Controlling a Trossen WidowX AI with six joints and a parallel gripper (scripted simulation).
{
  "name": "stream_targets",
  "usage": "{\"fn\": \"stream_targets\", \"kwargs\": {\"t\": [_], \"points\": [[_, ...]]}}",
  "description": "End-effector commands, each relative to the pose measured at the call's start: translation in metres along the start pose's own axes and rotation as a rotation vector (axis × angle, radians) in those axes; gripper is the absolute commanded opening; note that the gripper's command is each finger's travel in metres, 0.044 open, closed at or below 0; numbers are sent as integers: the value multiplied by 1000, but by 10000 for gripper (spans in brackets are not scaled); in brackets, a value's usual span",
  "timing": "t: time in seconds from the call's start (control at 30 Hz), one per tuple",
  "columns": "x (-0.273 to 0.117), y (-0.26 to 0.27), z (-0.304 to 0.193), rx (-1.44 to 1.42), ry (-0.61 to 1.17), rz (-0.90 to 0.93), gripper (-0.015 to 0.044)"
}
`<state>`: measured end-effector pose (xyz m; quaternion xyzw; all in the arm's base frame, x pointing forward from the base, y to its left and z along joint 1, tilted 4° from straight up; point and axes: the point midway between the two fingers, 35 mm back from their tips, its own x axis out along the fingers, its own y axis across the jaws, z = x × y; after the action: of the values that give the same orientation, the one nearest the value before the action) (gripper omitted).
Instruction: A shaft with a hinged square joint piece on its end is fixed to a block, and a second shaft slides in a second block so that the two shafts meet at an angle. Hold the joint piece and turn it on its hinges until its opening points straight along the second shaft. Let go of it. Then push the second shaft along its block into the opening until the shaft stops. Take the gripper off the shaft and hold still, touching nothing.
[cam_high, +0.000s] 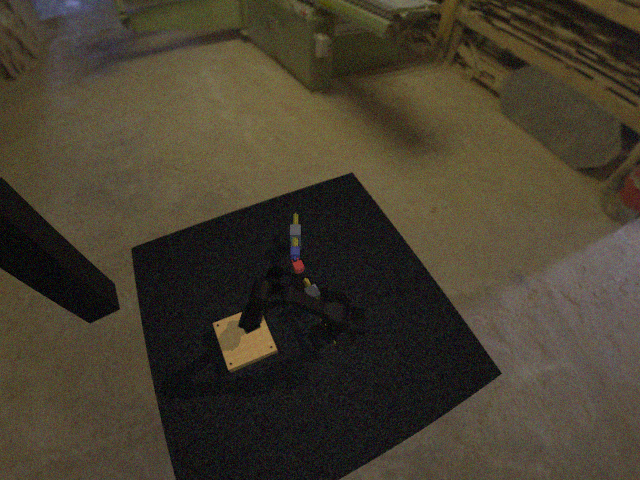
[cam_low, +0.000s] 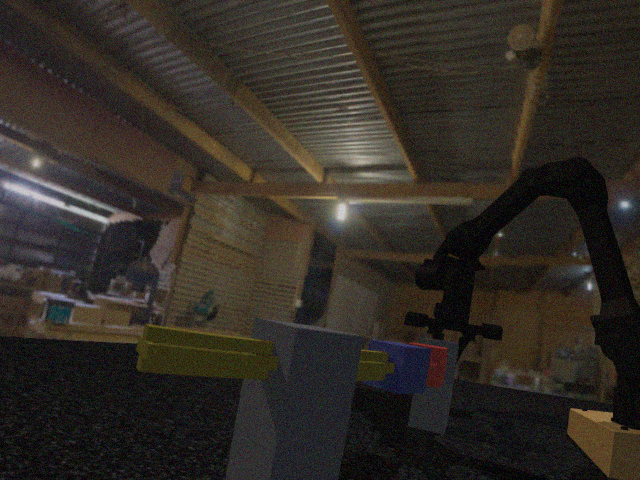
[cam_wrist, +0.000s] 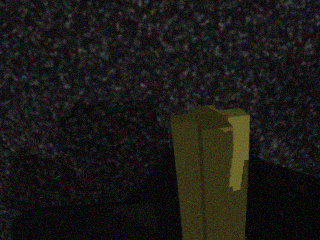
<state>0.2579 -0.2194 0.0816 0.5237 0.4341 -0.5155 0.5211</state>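
The first shaft (cam_high: 295, 219) (cam_low: 196, 356) is yellow and passes through a grey block (cam_high: 295, 229) (cam_low: 320, 408). On its inner end sits the blue part (cam_high: 295, 252) (cam_low: 400, 367) of the joint, with the red part (cam_high: 298, 266) (cam_low: 438, 365) hinged on it and angled toward the second shaft. The second shaft (cam_high: 306, 282) (cam_wrist: 215, 180), also yellow, sticks out of its grey block (cam_high: 312, 290) (cam_low: 429, 410); a small gap shows between its tip and the red part. My gripper (cam_high: 328, 333) is shut on the second shaft beyond the block. The fingertips are dark and partly hidden.
The wooden base plate (cam_high: 248, 348) (cam_low: 594, 439) of the arm stands on the black table top (cam_high: 361, 413). The arm (cam_low: 568, 178) arches from it over toward the second block. A dark beam (cam_high: 56, 268) is at the left in the top view.
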Motion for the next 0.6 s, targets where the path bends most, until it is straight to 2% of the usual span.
{"fn": "stream_targets", "kwargs": {"t": [0.0,0.23,0.57], "points": [[0,0,0,0,0,0,60],[0,0,0,0,0,0,0],[0,0,-8,2,2,-11,0]]}}
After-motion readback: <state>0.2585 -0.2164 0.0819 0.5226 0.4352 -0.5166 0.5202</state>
